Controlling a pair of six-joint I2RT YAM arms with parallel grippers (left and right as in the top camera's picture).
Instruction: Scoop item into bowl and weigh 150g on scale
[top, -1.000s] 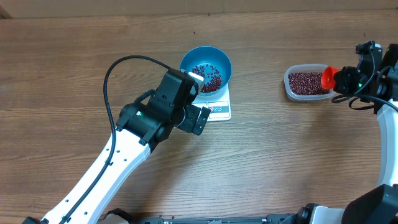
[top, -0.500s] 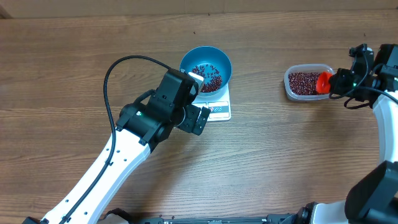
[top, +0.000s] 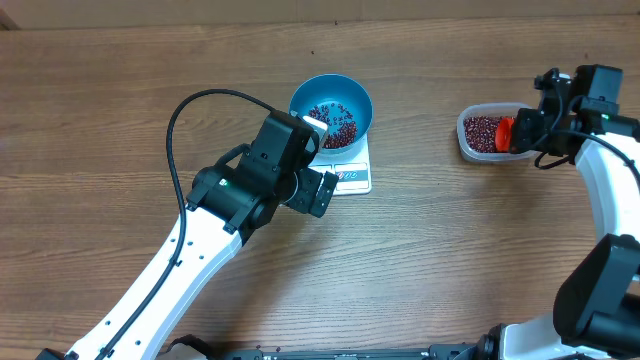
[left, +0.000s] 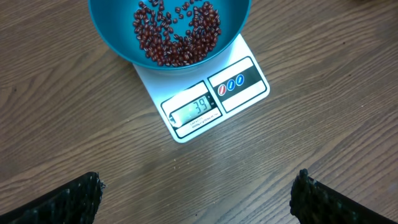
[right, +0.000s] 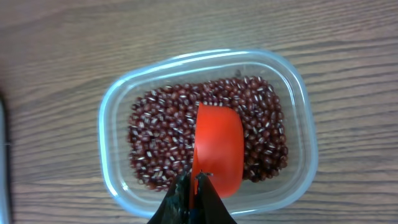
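Over the clear tub (right: 205, 55) at the right side of the table (top: 450, 250), you have the red scoop (right: 217, 146) poised above the heap of beans (right: 161, 143); the step in hand looks like loading another scoopful. Drive the scoop's lip down into the deep middle of the heap, not along the thin wall; the tub looks light and would likely slide if you pushed against its side. Level the scoop before you lift it, so nothing spills on the way across; whether the lip already touches the beans, I cannot tell.

The blue bowl (left: 112, 31) sits on the white scale (left: 214, 93), well apart from the tub; a shallow layer of beans covers its bottom, and the display (left: 196, 107) reads 39, so by my judgement you are well short of the target and several more loads are needed. Full scoops are fine for now; near the end, take smaller ones and tip slowly.

The right gripper (right: 194, 185) is clamped tight on the scoop's handle, its fingers pressed together with no gap showing; that grip looks secure enough for the lift. The left gripper (left: 199, 205) hangs over bare wood just in front of the scale; its fingers (left: 68, 199) are spread as wide as they go, holding and touching nothing; its camera gives you a clear view of the display.
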